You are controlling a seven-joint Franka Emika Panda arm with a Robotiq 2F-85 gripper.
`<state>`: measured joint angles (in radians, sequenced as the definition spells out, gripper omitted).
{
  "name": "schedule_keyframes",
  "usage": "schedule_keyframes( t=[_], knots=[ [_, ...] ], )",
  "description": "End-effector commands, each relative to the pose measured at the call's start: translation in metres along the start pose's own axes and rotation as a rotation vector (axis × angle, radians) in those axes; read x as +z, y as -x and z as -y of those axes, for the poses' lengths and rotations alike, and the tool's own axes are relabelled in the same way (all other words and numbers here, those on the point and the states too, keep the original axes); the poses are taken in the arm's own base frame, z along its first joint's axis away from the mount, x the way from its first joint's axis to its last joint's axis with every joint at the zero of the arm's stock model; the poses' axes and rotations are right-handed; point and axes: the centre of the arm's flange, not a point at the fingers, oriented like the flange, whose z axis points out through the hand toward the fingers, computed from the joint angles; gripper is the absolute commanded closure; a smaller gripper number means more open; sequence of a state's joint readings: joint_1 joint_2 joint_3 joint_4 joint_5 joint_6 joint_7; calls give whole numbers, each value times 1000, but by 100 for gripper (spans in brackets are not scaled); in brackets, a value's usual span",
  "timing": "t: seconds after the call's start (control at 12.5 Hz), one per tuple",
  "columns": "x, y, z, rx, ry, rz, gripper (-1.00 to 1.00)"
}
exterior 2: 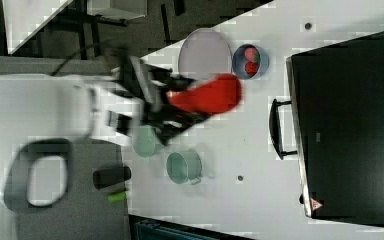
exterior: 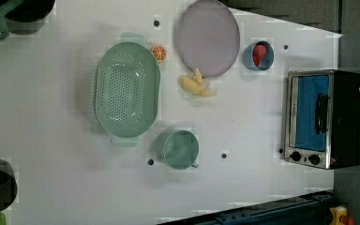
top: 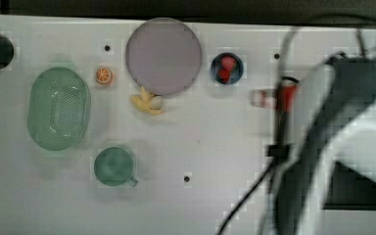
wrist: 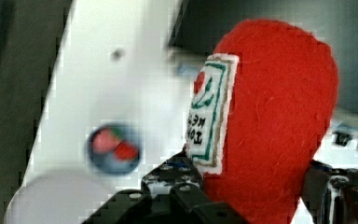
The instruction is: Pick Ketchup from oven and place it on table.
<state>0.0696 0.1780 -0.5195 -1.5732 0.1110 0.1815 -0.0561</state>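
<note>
Open room: the white flat desk (exterior: 243, 122) is lying bare beside the black toaster oven (exterior: 323, 119).
Ketchup: the red felt-like ketchup bottle (wrist: 270, 126) with white label is hanging above the desk, near the oven.
Gripper: the black gripper (wrist: 242, 196) is clenching the ketchup bottle.

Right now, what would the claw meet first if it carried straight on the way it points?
The desk, whose bare white top lies below the ketchup held in the claw; the oven is off to the side.
</note>
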Motion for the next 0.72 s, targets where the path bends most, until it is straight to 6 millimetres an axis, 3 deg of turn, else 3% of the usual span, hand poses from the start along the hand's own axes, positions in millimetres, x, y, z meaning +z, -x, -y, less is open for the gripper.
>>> schedule_keyframes(
  t=[0.08,0.32,0.48,0.72],
  knots=[
    [16,100,67,-234,39,99,-24],
    [34,158,98,-328,62,128,-24],
    [56,189,107,-311,110,142,-24],
    [106,209,101,-188,188,127,-24]
  ],
)
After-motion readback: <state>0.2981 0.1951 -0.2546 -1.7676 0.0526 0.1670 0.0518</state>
